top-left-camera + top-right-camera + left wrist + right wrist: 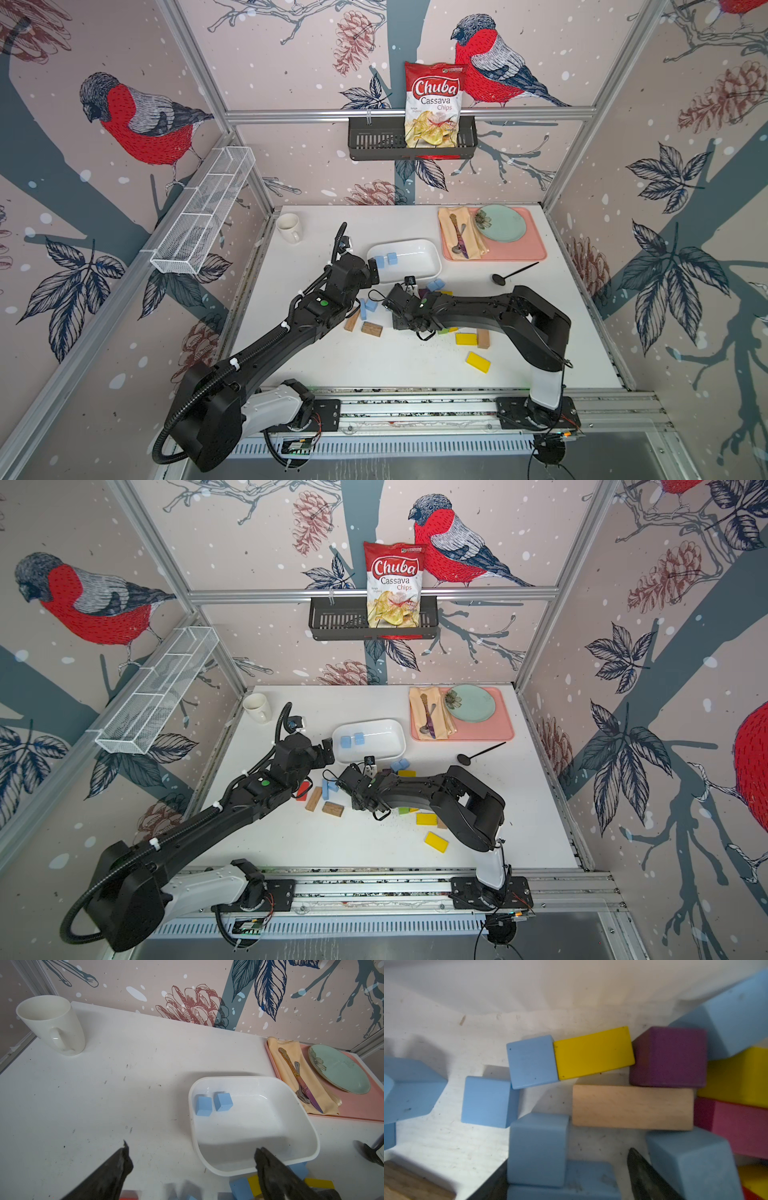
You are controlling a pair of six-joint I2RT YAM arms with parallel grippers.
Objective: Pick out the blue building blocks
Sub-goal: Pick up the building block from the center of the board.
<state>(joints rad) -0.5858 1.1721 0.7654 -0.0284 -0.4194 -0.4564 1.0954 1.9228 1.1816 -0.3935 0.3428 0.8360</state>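
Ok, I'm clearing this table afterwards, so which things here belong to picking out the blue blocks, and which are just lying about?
Part of the job: two blue blocks already in the white dish; the loose blue blocks on the table.
Lying about: yellow blocks; purple block; wooden blocks; mug; pink tray with plate, napkin and cutlery; black spoon; chips bag.

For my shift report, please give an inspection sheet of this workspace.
Surface: white table, dark specks.
Job's things: two blue building blocks in the white dish; more in the mixed pile.
Clutter: yellow, purple, pink, wooden blocks; mug; pink tray with plate, cutlery; black spoon.
Grippers: left gripper open by the dish; right gripper straddles a blue block, gap on one side.
Cables: conduit along left arm; loop beside right gripper.
Surroundings: bird wallpaper; chips bag in black basket; wire shelf.
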